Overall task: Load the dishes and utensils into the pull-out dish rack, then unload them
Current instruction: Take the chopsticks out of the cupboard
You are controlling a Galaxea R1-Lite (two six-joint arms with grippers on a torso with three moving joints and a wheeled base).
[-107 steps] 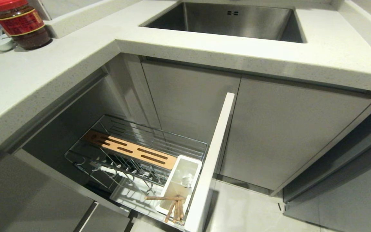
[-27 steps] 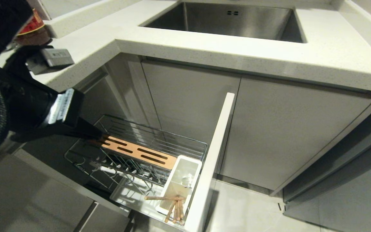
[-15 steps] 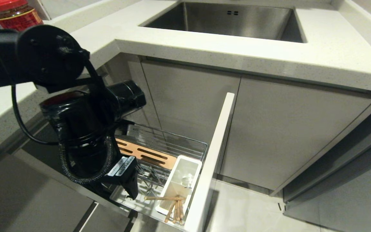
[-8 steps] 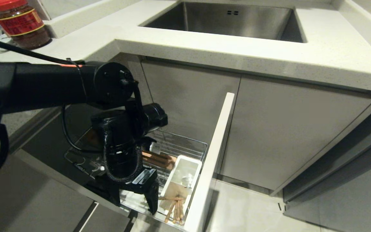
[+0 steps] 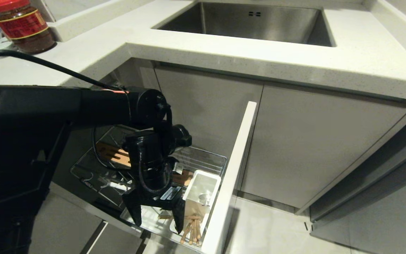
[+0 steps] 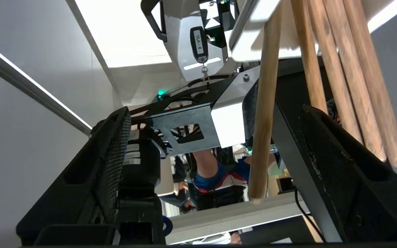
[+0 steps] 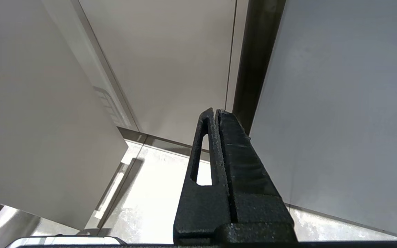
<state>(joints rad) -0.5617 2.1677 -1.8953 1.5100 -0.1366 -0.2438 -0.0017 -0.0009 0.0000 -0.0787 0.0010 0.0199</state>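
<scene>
Left gripper (image 5: 157, 218): hung low over the front end of the pulled-out rack, pointing down, with its two black fingers (image 6: 112, 162) spread wide apart and nothing between the pads except one chopstick passing through the gap; whether a pad touched it could not be told.
Left arm: reached in from the left side of the head view, across the open cabinet, and hid the middle of the rack.
Right gripper (image 7: 215, 115): parked away from the work, out of the head view, its fingers pressed together and holding nothing, with cabinet panels and pale floor in front of it.
Rack (image 5: 203, 160): a chrome wire basket stood drawn out of the cabinet under the counter, its white front panel (image 5: 231, 176) edge-on to the head camera.
Wooden board (image 5: 113, 155): lay across the rack, slotted, partly covered by the arm.
Utensil bin (image 5: 201, 190): white plastic, sat at the rack's front end, right against the white panel.
Chopsticks (image 5: 190, 229): a bunch of light-brown sticks leaned in the near end of the bin, tips poking out past its rim; in the left wrist view (image 6: 336, 86) they ran just beside and between the open fingers.
Sink (image 5: 252, 21): steel, set in the pale counter above the cabinets.
Jar (image 5: 23, 26): red-lidded, stood on the counter at far left.
</scene>
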